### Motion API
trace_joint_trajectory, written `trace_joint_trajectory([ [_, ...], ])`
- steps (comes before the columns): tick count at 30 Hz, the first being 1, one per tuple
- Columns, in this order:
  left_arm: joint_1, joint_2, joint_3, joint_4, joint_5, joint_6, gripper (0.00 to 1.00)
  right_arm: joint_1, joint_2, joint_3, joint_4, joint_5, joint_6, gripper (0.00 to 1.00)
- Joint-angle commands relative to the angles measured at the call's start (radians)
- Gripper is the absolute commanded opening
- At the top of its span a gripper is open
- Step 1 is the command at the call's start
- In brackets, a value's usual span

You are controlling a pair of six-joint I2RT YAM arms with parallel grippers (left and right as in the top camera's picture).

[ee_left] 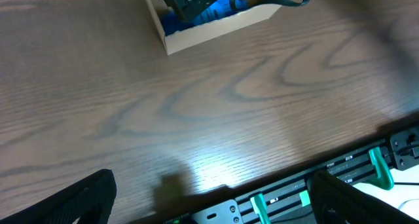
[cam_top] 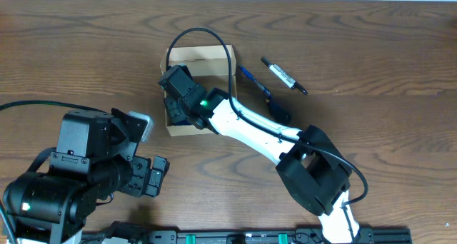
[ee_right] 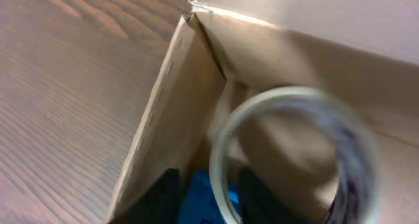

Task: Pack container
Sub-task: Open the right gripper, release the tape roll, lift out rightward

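1. Container (cam_top: pixel 200 56): a tan cardboard box with its top open, standing on the wooden table (cam_top: pixel 86 51) just left of centre in the upper half of the overhead view. In my left wrist view its pale side wall runs along the top edge.
2. Inside the box, my right wrist view shows a blurred, translucent tape roll (ee_right: pixel 288 93) at my gripper's fingers. Something blue (ee_right: pixel 206 198) lies lower down; I cannot tell what it is.
3. My right gripper (cam_top: pixel 184 101) reaches down into the box from the lower right. Its jaws are parted and opening, not clamped on the roll.
4. Just right of the box lie a blue pen (cam_top: pixel 253 80) and, further right, a black-and-silver marker (cam_top: pixel 283 75), apart from each other.
5. My left gripper (ee_left: pixel 216 201) sits at the lower left of the overhead view, well apart from the box. Its fingers (ee_left: pixel 85 198) are spread wide with nothing between them.
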Motion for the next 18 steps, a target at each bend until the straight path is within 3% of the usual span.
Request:
trace_joint_trajectory([
  [1,0.002,-0.001,0.017,-0.004,0.006,0.018,0.95,0.010,0.012,0.024,0.001,0.013,0.004,0.39],
  [8,0.002,-0.001,0.017,-0.004,0.006,0.018,0.95,0.010,0.000,0.026,-0.024,0.009,0.003,0.39],
  [18,0.002,-0.001,0.017,-0.003,0.006,0.018,0.95,-0.014,-0.180,0.087,-0.253,0.010,-0.096,0.40],
])
